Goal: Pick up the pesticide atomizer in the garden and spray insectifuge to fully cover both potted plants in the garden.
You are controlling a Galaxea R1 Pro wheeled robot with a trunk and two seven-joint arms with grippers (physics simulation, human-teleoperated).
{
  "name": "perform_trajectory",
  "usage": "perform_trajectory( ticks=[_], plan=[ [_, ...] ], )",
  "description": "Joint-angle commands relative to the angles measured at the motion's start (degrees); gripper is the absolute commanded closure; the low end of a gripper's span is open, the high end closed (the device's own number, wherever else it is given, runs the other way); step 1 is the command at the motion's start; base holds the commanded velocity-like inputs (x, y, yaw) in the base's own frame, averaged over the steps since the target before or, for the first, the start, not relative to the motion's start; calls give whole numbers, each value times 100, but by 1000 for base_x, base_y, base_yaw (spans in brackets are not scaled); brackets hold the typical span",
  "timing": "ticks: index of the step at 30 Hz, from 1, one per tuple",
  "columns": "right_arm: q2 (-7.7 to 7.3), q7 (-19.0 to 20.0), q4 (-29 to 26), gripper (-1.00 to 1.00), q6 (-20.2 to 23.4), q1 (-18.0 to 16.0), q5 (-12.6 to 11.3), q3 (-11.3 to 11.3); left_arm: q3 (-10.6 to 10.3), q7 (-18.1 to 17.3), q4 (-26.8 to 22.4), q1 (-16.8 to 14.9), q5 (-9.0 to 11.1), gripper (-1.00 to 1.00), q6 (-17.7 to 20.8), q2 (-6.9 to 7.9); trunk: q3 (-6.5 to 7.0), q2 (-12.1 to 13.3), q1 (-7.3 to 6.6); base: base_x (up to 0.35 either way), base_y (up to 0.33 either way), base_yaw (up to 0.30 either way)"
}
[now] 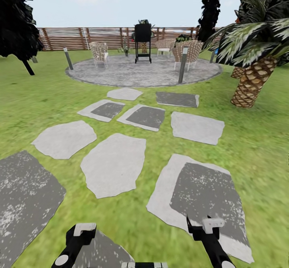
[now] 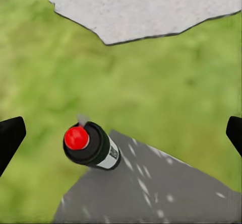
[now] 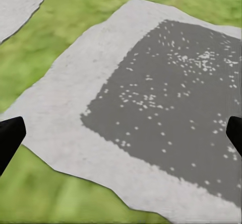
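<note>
Garden lawn [image 1: 40, 99] and grey stepping stones [image 1: 114, 163] run ahead of both grippers toward the round paving [image 1: 140, 73] and the slat fence [image 1: 80, 37]. We can tell from here where the atomizer stands. Left gripper [image 1: 82, 232] hangs with fingers spread wide and empty; below it stands a black cylinder with a red knob [image 2: 93, 146], which is the atomizer. Right gripper [image 1: 202, 226] is likewise spread wide over a dark-patched stone [image 3: 166, 108]. We judge both arms are held low and forward with jaws ready, the left over the atomizer to pick it up.
</note>
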Motion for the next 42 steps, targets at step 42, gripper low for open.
perform_trajectory(
  ticks=[42],
  plan=[
    [-1, -7, -7, -100, -24, -3, 27, 2, 7, -12, -5, 16, -69, -100, -30, -3, -230, -10, 14, 10, 81, -38]
  ],
)
